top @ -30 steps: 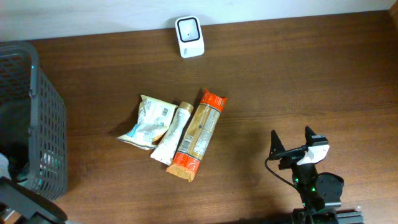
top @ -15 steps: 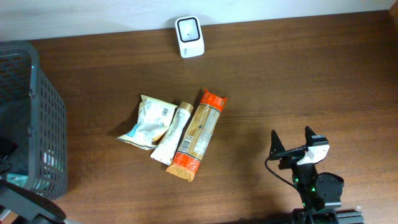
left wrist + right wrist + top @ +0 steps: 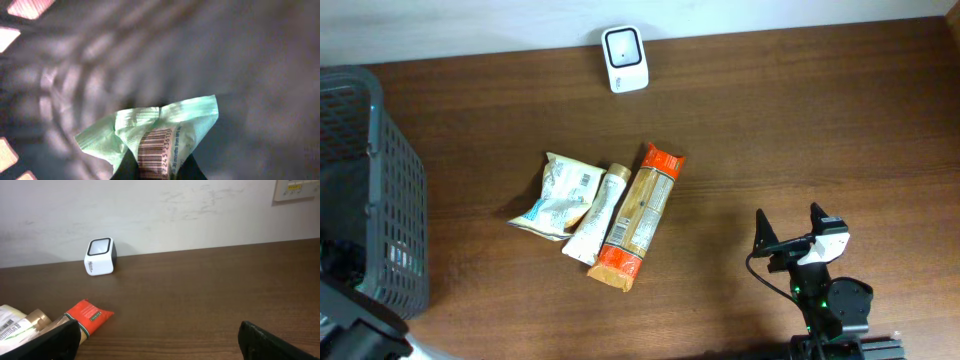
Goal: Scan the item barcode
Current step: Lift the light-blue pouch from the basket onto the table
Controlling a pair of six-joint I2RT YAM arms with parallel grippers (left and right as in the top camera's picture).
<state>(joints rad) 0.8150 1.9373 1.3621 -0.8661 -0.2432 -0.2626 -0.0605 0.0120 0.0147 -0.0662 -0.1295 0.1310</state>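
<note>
Left wrist: green packet (image 3: 156,131) between jaws, basket wall (image 3: 60,75) close around.

A white scanner (image 3: 624,59) sits at the far edge of the table (image 3: 800,130). Mid-table, 3 packets (image 3: 598,215) lie side by side, touching. A grey basket (image 3: 380,200) stands left. The fingers (image 3: 763,232) of the right gripper (image 3: 788,214) are spread apart.

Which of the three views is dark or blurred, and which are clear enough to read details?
Left wrist view: dim, basket interior smeared and out of focus, only the green packet and its barcode fairly sharp. Overhead view: even light, sharp, no strong glare on the table. Right wrist view: bright, clear; scanner crisp.
</note>
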